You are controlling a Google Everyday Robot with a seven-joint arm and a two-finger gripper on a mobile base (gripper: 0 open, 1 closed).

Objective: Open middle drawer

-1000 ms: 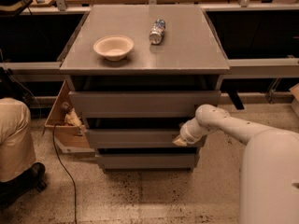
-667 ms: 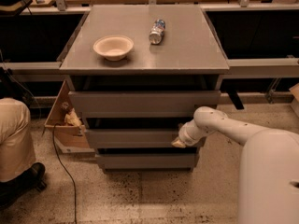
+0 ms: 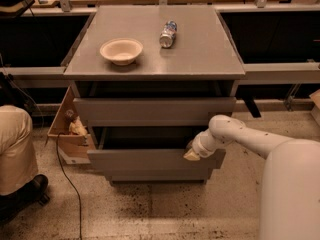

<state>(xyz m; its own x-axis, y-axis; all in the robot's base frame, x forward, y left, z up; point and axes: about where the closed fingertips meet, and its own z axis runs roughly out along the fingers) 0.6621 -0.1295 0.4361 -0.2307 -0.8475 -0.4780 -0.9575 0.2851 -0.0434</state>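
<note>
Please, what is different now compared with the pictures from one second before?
The middle drawer has slid further out toward the camera, and the pincer, at the right end of its front's upper edge, has come along with it. The bowl, the can and the top drawer stayed where they were.

Middle drawer (image 3: 150, 161): matt, smooth grey front; gripper (image 3: 191, 154) at its right top edge: pale, smooth plastic-looking shell; bowl (image 3: 121, 50): matt, paper-like; can (image 3: 168, 33): glossy printed metal; floor (image 3: 150, 211): speckled, rough-looking.
</note>
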